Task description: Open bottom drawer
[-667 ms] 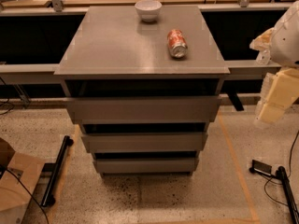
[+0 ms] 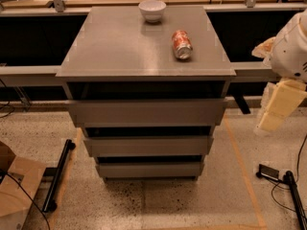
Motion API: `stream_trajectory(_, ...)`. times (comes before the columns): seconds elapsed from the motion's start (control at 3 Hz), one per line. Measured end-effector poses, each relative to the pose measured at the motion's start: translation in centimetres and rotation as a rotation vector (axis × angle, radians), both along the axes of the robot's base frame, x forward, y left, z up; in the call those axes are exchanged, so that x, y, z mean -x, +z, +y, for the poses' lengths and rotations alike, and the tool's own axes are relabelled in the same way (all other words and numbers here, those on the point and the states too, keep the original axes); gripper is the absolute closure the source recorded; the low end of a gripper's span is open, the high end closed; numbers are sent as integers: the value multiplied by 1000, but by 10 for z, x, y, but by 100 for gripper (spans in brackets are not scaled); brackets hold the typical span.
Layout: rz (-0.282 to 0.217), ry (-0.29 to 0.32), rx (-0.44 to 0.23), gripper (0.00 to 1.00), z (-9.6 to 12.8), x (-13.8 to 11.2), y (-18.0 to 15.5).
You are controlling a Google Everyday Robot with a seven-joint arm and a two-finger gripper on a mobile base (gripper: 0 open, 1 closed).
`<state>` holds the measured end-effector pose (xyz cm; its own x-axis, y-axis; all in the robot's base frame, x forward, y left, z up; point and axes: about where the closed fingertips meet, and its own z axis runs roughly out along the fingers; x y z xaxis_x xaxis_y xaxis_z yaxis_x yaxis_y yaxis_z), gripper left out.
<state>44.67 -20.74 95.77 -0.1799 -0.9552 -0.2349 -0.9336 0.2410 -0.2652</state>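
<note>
The bottom drawer [image 2: 149,169] is the lowest and narrowest of three plain grey fronts on a grey cabinet. Its front sits close under the middle drawer [image 2: 148,145], with only a dark gap above it. The top drawer [image 2: 147,112] is the widest. My gripper [image 2: 279,107], with cream-coloured fingers under a white arm [image 2: 292,47], hangs in the air to the right of the cabinet higher than the cabinet top. It is clear of the cabinet and touches nothing.
A white bowl [image 2: 152,10] and a red can [image 2: 182,44] lying on its side rest on the cabinet top [image 2: 120,47]. A cardboard box [image 2: 17,188] and a black bar [image 2: 58,174] lie on the floor at left. Black cables and a device [image 2: 278,176] lie at right.
The arm and gripper have sunk very slightly at the right. The drawers, bowl and can have not moved.
</note>
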Motion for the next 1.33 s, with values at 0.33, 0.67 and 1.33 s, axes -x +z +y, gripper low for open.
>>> stream_trajectory(0.33, -6, 4, -12, 0, 2, -6, -14)
stream_trajectory(0.67, 5, 10, -39, 0, 3, -16, -38)
stream_trajectory(1.33, 17, -3, -78, 0, 0, -33, -69)
